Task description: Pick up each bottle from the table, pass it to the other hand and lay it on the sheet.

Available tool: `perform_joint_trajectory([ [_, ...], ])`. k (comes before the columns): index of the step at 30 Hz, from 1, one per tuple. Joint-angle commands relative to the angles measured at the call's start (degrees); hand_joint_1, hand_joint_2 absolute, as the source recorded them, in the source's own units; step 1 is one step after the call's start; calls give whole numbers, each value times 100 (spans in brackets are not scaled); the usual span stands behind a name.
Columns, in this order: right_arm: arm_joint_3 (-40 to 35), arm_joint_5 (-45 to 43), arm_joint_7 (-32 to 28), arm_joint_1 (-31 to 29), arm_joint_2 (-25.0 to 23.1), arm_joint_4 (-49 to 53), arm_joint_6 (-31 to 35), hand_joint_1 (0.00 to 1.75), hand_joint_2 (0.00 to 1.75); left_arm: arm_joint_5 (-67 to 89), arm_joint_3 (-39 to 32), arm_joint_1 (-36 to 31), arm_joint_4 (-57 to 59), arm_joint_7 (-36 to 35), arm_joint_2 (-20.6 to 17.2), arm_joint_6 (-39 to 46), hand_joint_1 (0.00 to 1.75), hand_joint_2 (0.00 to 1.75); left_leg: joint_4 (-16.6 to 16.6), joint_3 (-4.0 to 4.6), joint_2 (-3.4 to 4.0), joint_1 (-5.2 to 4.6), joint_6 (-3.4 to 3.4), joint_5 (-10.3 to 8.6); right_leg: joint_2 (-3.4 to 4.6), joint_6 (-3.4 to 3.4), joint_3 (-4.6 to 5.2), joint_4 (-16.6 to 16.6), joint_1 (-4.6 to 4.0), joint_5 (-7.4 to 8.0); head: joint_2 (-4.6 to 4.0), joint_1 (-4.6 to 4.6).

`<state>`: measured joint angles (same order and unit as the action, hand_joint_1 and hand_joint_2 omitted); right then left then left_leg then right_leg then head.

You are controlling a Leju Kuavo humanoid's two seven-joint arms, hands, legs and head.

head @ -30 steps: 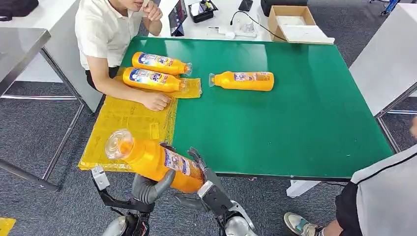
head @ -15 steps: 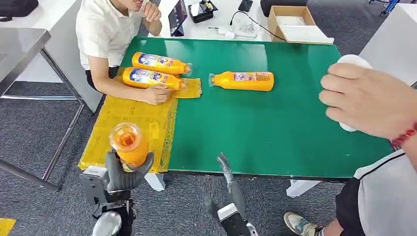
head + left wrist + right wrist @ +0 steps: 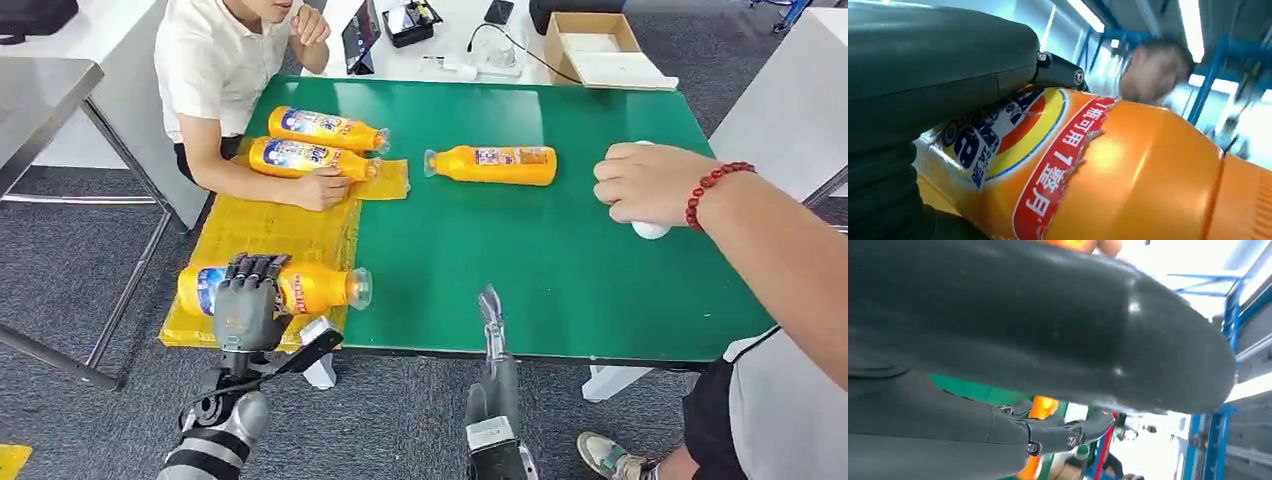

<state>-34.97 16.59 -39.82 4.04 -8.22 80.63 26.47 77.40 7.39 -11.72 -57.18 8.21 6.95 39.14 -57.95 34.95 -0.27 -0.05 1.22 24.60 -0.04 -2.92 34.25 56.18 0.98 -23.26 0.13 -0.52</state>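
An orange bottle (image 3: pixel 310 288) with a clear cap is held on its side above the near end of the yellow sheet (image 3: pixel 270 235). My left hand (image 3: pixel 245 300) grips it from above around its labelled body. Up close, the left wrist view has the bottle's label (image 3: pixel 1048 165) under my left hand (image 3: pixel 923 75). My right hand (image 3: pixel 490 318) stands edge-on at the table's front edge, fingers straight, holding nothing; my right hand (image 3: pixel 1023 330) is close in the right wrist view too. Two more bottles (image 3: pixel 325 128) (image 3: pixel 305 158) lie at the sheet's far end. Another bottle (image 3: pixel 495 165) lies on the green table (image 3: pixel 560 270).
A seated person at the far left rests a hand (image 3: pixel 320 190) on the sheet beside the two far bottles. From the right, another person's hand (image 3: pixel 650 182) with a red bead bracelet holds a white object on the table. A cardboard box (image 3: pixel 595 45) stands behind.
My left hand has swung the bottle from upright to level above the sheet's near end. My right hand rose and moved right. The person's hand at the right came further in over the table.
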Motion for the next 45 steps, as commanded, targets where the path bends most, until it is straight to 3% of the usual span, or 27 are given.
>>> perform_joint_trajectory([
  [1, -113, -137, 14, -225, -37, -457, -207, 0, 0, 16, 294, -1268, 2960, -511, -123, -591, 175, 175, 11, -30, -10, 8, -10, 4, -13, 15, -35, -11, -9, -8, 0, 2],
  [4, -118, -146, 20, -236, -33, -498, -234, 0, 0, -77, 278, -1375, 3060, -512, -51, -795, 175, 175, 5, -8, -8, 4, -4, 1, -9, 7, -13, -5, -5, -4, 0, 4],
  [18, -116, -147, 20, -242, -32, -494, -238, 0, 0, -83, 280, -1368, 3058, -510, -59, -790, 175, 175, 8, -53, -4, 5, -7, -1, 3, 13, -56, -8, -6, -2, 0, 2],
  [20, -79, -125, 28, -302, -70, -567, -261, 0, 0, -740, -89, -1551, 3318, -453, 170, -1681, 175, 175, 9, -55, -5, 5, -9, -3, 2, 15, -59, -7, -5, -3, 0, 2],
  [21, -60, -127, 28, -327, -86, -599, -263, 0, 0, -799, -98, -1579, 3351, -440, 220, -1718, 140, 175, 5, -49, -15, 4, -7, -8, -6, 11, -57, -5, -4, -3, 0, 2],
  [22, -27, -135, 28, -360, -105, -654, -266, 0, 0, -817, -32, -1655, 3462, -402, 253, -1954, 23, 175, 6, -51, -13, 7, -9, -7, -4, 15, -59, -7, -7, -2, 0, 0],
  [23, 25, -137, 25, -416, -127, -747, -276, 0, 0, -816, 71, -1743, 3596, -397, 283, -2236, 3, 0, 7, -51, -21, 3, -7, -10, -10, 13, -58, -7, -3, -3, 0, 0],
  [29, 57, -100, -18, -514, -153, -1039, -340, 0, 0, -1621, 92, -1883, 3613, 110, 237, -3884, 0, 0, 15, -83, -50, -3, 0, -18, -47, 11, -101, -12, 2, -5, 0, 2],
  [32, 1, -125, -18, -573, -158, -1111, -292, 0, 0, -1949, 168, -1904, 3535, 301, 180, -4205, 0, 0, 13, -103, -85, -2, 3, -19, -78, 12, -126, -13, 2, -10, 0, 0],
  [35, -106, -212, -18, -647, -128, -1165, -167, 0, 0, -2591, 491, -2023, 3382, 556, 139, -4595, 0, 0, 11, -114, -65, 1, -5, -8, -63, 24, -83, -14, -1, -25, 0, 2],
  [41, -163, -255, -18, -670, -76, -1212, -63, 0, 0, -2942, 984, -2094, 3040, 711, 106, -4693, 0, 0, 12, -117, -72, 0, -4, -12, -77, 23, -135, -10, -2, -11, 0, 0],
  [45, -201, -226, -18, -611, 4, -1122, 101, 0, 0, -4027, 841, -1731, 2210, 1147, 237, -4113, 0, 0, 14, -108, -65, 2, -4, -12, -71, 23, -128, -14, -5, -8, 0, 0],
])
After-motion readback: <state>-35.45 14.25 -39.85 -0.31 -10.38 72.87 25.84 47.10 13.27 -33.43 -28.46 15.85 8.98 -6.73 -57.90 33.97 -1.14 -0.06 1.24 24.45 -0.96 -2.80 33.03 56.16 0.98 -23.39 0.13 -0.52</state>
